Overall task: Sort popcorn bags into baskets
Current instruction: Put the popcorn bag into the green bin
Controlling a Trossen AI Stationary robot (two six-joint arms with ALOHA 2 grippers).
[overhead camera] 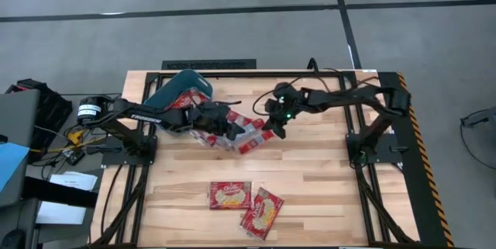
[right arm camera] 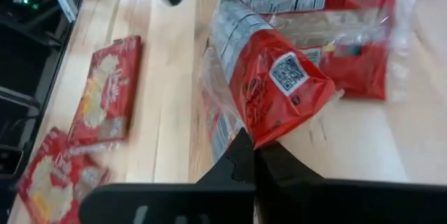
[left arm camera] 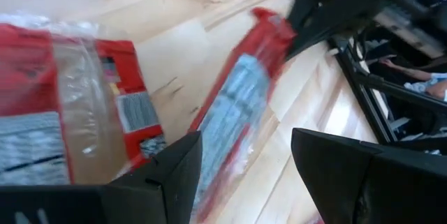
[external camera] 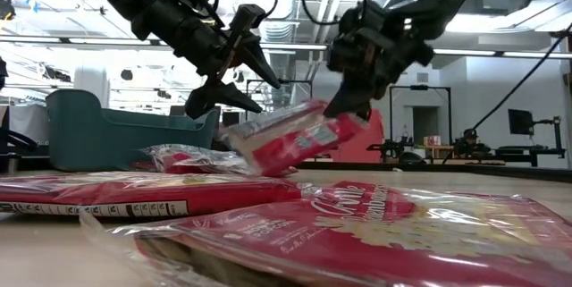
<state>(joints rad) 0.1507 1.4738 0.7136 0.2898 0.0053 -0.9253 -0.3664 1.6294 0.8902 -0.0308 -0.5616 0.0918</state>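
popcorn bag [external camera: 295, 139] — pinched aloft by right gripper [external camera: 344, 108].

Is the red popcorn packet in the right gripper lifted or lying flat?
Lifted: the red popcorn packet hangs tilted above the wooden table, pinched by the right gripper.

A: Any writing you can make out?

B: The left arm [overhead camera: 147, 115] carries white lettering, "TROSSEN".

A: And the popcorn bags?

B: The lifted bag [right arm camera: 279, 77] shows a square code; its small print is too blurred to read.
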